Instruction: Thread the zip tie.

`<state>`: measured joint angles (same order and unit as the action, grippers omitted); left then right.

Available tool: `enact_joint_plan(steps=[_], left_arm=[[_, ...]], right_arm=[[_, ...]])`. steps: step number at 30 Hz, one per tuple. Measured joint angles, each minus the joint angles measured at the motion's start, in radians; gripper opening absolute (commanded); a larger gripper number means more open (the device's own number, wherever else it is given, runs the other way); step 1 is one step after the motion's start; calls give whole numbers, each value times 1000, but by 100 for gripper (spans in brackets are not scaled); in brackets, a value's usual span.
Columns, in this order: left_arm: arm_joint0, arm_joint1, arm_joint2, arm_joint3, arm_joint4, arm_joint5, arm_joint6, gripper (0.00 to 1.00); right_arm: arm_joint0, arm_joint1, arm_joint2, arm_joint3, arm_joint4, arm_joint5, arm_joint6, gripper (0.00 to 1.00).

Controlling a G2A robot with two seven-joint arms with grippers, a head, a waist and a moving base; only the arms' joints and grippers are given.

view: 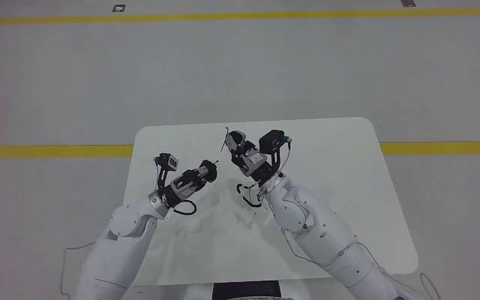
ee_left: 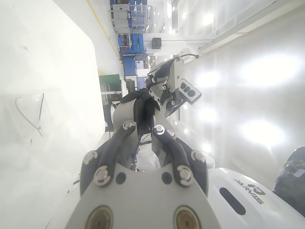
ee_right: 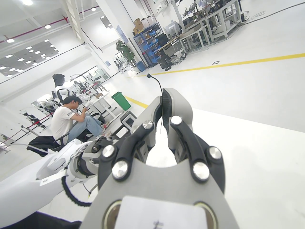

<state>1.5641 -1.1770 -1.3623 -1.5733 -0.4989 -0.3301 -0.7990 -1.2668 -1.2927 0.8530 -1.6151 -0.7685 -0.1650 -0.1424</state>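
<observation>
**Q:** Top view: where do the parts lie?
**A:** The white table (view: 337, 187) has both arms over it. The right gripper (view: 235, 141) stands over the far half of the table, nearer the left edge than the right. The zip tie (view: 225, 139), a thin black strip, projects from its tip toward the far edge. The left gripper (view: 208, 171) is just beside it, on the side of the near-left corner, and points at it across a small gap.

**Q:** Left wrist view: how does the left gripper stand?
**A:** Its two dark fingers (ee_left: 137, 110) are drawn together, with no gap visible at the tips. Whether anything is nipped between them cannot be told. The right gripper appears close behind those tips. On the table surface lies a thin grey strand (ee_left: 28, 117), bent into a V with a small knob at one end. What it is cannot be told.

**Q:** Right wrist view: and the right gripper?
**A:** Its ribbed pads (ee_right: 166, 101) are pressed onto the zip tie. The strip runs between them, curves out past the tips and ends in a small square head. A short length also shows behind the pads. The tie is held off the table.
</observation>
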Motion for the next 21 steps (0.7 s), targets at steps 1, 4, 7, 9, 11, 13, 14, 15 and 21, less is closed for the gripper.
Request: enact_joint_plan(steps=[1,4,7,9,11,13,14,15,21], left_arm=[[-3,0,3,5,-2,-4,2,0],[-10,0,10,19,-7,-10,7,0],[-15,0,11,31,-16,-10,13,0],[-19,-1,12,35,-20,-10,14,0],[-25,-2,15,38,-25,-10,12,0],[-32,-3,19,42,-34,-10,9,0],[-38,-4,21,45,-35,-10,6,0],[-44,-4,23,48,-35,-10,5,0],[-66,-8,33,54,-36,-10,-4,0]], right_arm=[[0,0,0,0,0,0,0,0],[0,0,0,0,0,0,0,0],[0,0,0,0,0,0,0,0],[0,0,0,0,0,0,0,0],[0,0,0,0,0,0,0,0],[0,0,0,0,0,0,0,0],[0,0,0,0,0,0,0,0],[0,0,0,0,0,0,0,0],[0,0,0,0,0,0,0,0]])
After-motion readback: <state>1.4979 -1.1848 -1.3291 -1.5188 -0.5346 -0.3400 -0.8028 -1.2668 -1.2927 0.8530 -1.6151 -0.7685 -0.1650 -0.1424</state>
